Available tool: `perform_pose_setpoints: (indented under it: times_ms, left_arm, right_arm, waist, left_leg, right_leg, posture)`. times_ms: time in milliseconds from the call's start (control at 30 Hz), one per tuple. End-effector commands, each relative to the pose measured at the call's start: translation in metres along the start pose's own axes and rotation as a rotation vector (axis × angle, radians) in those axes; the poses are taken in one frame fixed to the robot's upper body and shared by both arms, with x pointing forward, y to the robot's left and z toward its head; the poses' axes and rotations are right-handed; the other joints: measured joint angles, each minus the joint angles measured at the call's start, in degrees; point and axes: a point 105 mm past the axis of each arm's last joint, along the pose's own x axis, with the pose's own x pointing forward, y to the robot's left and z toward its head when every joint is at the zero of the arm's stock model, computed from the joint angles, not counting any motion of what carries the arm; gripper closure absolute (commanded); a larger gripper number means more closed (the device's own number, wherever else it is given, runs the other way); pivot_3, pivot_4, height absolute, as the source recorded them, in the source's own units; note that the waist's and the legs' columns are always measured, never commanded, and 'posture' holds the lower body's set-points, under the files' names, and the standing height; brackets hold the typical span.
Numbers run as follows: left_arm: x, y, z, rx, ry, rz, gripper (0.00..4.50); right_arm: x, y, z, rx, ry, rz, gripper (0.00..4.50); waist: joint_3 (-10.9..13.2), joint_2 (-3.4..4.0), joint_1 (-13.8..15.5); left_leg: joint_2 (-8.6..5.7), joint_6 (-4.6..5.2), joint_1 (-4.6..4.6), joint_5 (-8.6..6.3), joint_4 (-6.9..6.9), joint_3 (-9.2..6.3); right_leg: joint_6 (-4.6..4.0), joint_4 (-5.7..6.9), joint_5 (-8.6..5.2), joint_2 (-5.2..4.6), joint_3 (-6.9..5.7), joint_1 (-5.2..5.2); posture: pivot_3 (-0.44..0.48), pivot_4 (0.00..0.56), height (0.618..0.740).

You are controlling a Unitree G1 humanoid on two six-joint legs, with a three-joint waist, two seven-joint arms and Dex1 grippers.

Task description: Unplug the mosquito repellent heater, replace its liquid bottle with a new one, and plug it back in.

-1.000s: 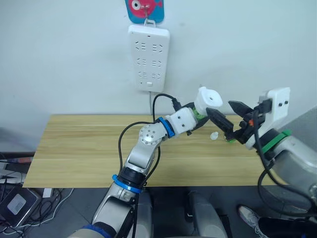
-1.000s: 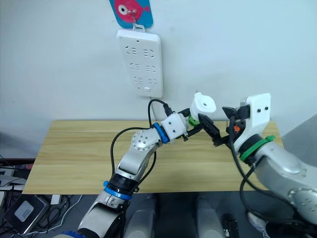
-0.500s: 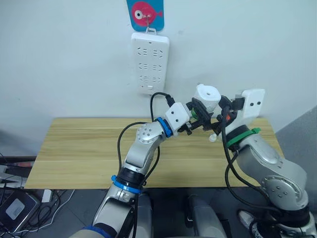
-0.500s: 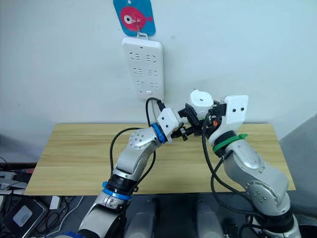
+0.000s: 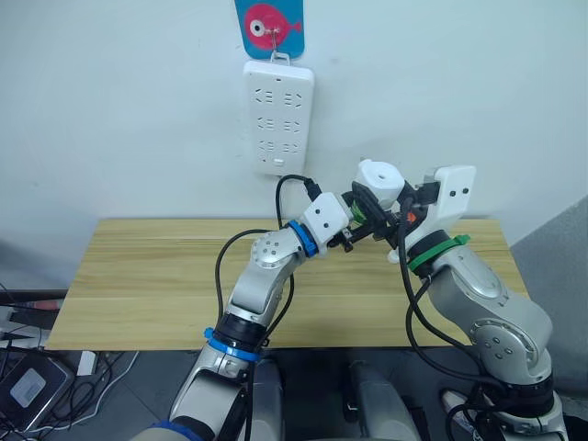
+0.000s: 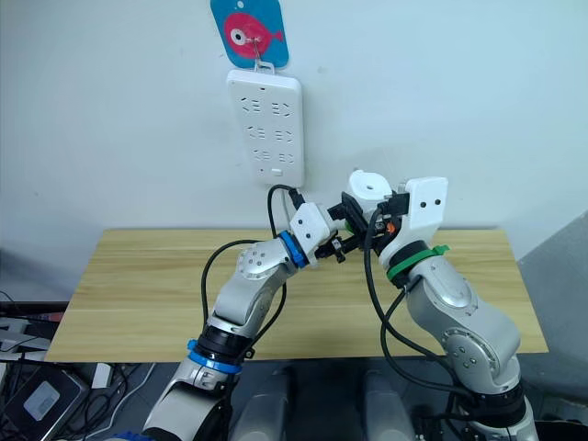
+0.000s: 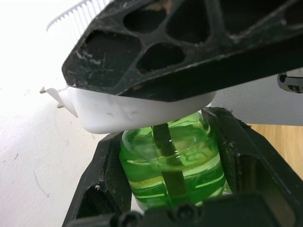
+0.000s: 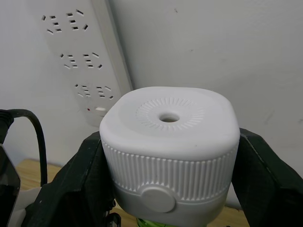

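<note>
The white mosquito repellent heater [image 8: 168,142] is held in the air above the table's back edge, circular top up, with a green liquid bottle [image 7: 171,158] sitting under it. My left gripper [image 5: 361,214] is shut on the bottle, a black finger [image 7: 102,189] on each side of the glass. My right gripper [image 5: 393,200] comes in from the right and is shut on the heater's ribbed body, with its fingers [image 8: 87,177] pressed against both flanks. The heater's prongs are visible.
A long white power strip [image 5: 278,115] hangs on the wall below a blue fish hanger [image 5: 273,20], up and left of the heater. The wooden table [image 5: 147,276] lies beneath. A small white cap [image 5: 393,258] lies on it under my right wrist.
My right arm has swung in from the right and its gripper has shut on the heater. The left gripper has kept hold of the bottle, drifting slightly left.
</note>
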Motion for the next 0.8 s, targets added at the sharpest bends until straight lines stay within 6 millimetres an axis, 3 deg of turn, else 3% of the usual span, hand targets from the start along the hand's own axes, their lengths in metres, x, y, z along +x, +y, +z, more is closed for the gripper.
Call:
perform_pose_setpoints:
  times_ms: [33,200,333,500,600,800]
  left_arm:
    - [-0.005,-0.003,0.013,-0.032,-0.055,-0.059,1.48]
    - [-0.031,0.012,0.011,-0.063,-0.038,-0.074,0.03]
    - [-0.068,0.029,0.005,-0.069,0.029,-0.038,0.00]
    - [-0.105,0.067,0.008,0.002,0.086,0.140,0.00]
    - [-0.120,0.096,0.031,0.056,0.053,0.247,0.00]
    - [-0.136,0.120,0.051,0.137,0.077,0.262,0.00]
  right_arm:
    - [0.000,0.003,0.011,-0.023,-0.055,0.032,1.39]
    - [-0.002,-0.007,0.002,-0.068,-0.040,0.025,1.39]
    - [-0.010,-0.023,-0.018,-0.104,-0.007,0.005,1.39]
    - [-0.016,-0.018,-0.043,-0.154,0.045,0.099,1.39]
    - [-0.015,-0.015,-0.042,-0.127,0.021,0.110,1.39]
    - [-0.008,-0.007,-0.037,-0.107,-0.005,0.148,1.39]
  waist:
    - [-0.2,0.00,0.0]
    - [-0.8,0.01,0.0]
    - [-1.3,0.05,0.2]
    - [-1.4,0.05,0.4]
    - [-1.6,-0.03,0.7]
    - [-2.5,-0.12,1.3]
  left_leg:
    - [0.00,0.00,0.00,0.00,-0.01,-0.01]
    - [0.00,0.00,0.01,0.00,-0.01,-0.03]
    - [0.01,0.00,0.08,0.00,-0.11,-0.04]
    - [0.02,0.04,0.15,0.03,-0.09,-0.02]
    - [0.03,0.10,0.18,0.08,-0.09,-0.08]
    - [0.07,0.12,0.19,0.12,-0.14,-0.06]
  right_leg:
    - [0.00,0.00,0.00,0.00,-0.02,0.00]
    - [-0.01,0.00,0.00,0.01,-0.03,0.00]
    - [-0.03,-0.01,-0.01,0.01,-0.04,0.04]
    - [-0.01,0.00,-0.02,0.01,-0.03,0.08]
    - [0.02,0.02,-0.03,0.02,-0.09,0.10]
    - [-0.01,-0.01,-0.01,0.06,-0.09,0.11]
  posture:
    - [0.150,0.184,0.740]
    - [0.180,0.175,0.740]
    - [0.208,0.168,0.740]
    - [0.254,0.154,0.740]
    - [0.270,0.151,0.740]
    - [0.288,0.148,0.740]
